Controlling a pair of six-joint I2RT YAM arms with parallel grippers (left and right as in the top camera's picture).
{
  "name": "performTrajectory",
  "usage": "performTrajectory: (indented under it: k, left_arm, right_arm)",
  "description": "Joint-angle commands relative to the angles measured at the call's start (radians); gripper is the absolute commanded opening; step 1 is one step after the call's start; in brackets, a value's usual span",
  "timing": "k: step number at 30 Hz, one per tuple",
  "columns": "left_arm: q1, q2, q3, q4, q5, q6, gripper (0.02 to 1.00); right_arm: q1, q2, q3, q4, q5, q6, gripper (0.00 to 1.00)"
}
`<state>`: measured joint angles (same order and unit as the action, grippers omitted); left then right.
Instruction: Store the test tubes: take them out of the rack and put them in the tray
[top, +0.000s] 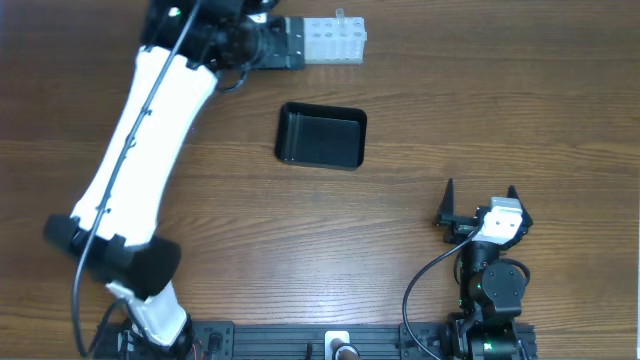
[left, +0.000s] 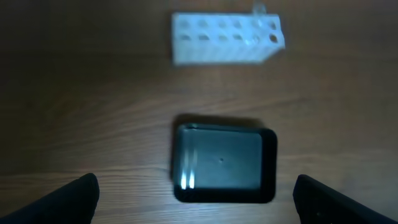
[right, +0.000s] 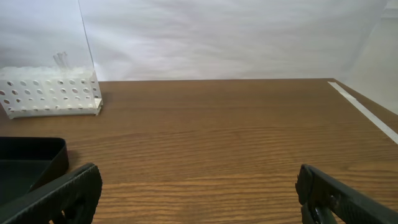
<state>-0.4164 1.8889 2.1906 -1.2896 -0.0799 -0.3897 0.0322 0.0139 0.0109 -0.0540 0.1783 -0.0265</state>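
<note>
Left jaws are wide open, with the fingers (left: 68, 199) splayed far apart and holding nothing. Right jaws are wide open too, fingers (right: 62, 196) well apart and nothing between them.

The rack (top: 335, 42) is a white plastic block with two rows of round holes along its top and a grid of smaller holes down its side wall. It stands flat on the bench (top: 480, 110).
- From your left jaws it's ahead, past the tray and well apart from both fingers.
- From your right jaws it's far ahead and off toward the left arm's side.
- Its long axis runs crosswise to the left jaws' reach, parallel to the line between the two fingers.

A clear test tube (left: 258, 9) stands upright in the rack, toward one end, with its rim poking above the rack's top. I can't tell whether there's more than one tube.

The tray (top: 322, 136) is black and glossy, rectangular with rounded corners and a raised rim.
- It sits on the bench between the rack and the right jaws, near the rack but not touching it.
- In the left wrist view it lies ahead of the left jaws, centred between the fingers.
- For the right jaws it's ahead, on the left arm's side.
- Its long axis is parallel to the rack's.

The right jaws sit low, close to their own base, and point away from it.
</note>
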Motion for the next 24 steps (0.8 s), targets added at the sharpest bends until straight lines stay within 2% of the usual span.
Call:
performTrajectory:
  k: [1,7,14,24]
  left_arm:
    - [0.000,-0.147,-0.128,0.031,-0.089,-0.011,0.998]
    - [0.005,-0.376,-0.433,0.221,-0.151,-0.011,0.996]
    - [0.069,-0.620,-0.761,0.378,-0.118,-0.011,0.998]
    - [0.235,-0.972,-1.309,1.012,-0.066,-0.011,0.998]
  right_arm:
    - [-0.005,-0.009,-0.005,-0.004,-0.005,0.003,0.991]
    - [-0.005,-0.009,-0.005,-0.004,-0.005,0.003,0.993]
    - [-0.005,-0.009,-0.005,-0.004,-0.005,0.003,0.993]
    - [-0.005,-0.009,-0.005,-0.004,-0.005,0.003,0.993]
